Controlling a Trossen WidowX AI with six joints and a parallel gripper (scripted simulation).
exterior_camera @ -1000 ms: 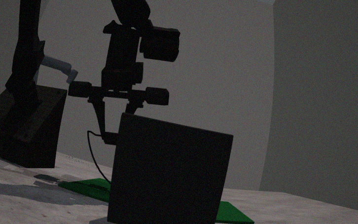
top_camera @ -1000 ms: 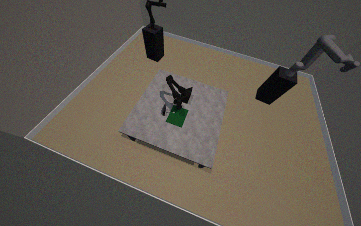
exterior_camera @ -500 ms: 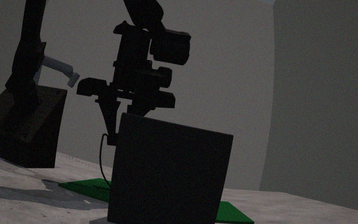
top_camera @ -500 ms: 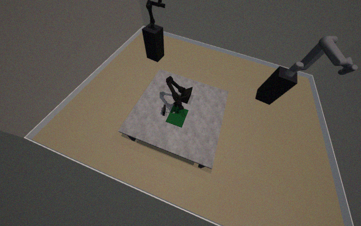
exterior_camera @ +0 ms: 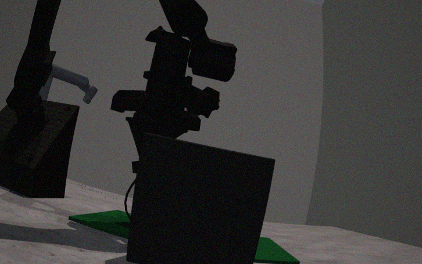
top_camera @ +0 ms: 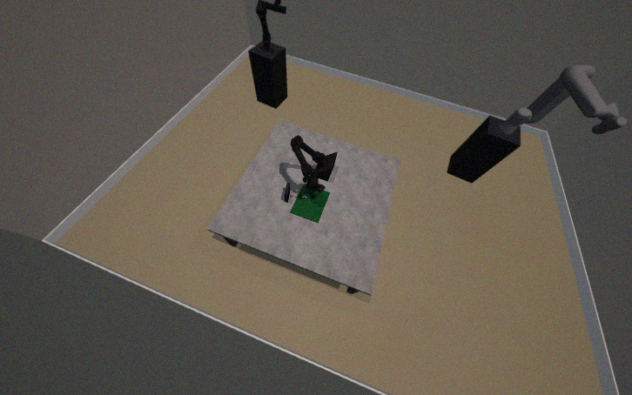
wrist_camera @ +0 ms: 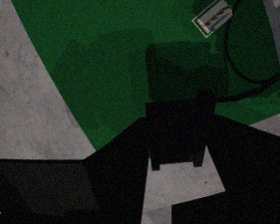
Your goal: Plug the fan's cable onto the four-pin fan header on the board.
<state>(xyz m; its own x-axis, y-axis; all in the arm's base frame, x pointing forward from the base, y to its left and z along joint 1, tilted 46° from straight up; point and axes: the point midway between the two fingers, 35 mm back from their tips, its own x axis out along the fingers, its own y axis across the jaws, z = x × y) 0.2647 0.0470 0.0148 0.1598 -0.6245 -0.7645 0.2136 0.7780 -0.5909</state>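
Observation:
The green board lies flat on the table. My gripper is shut on the dark fan plug and holds it above the board, whose surface shows the plug's shadow. The white header with its row of pins lies on the board near the top of the wrist view, ahead and to the right of the plug, apart from it. The black cable leaves the plug's right side and loops beside the header. In the exterior view the fingertips are hidden behind the dark fan.
The fan stands upright on the table beside the board. My arm's dark pedestal stands behind the board. Two other arms on tall black pedestals stand far off, beyond the table.

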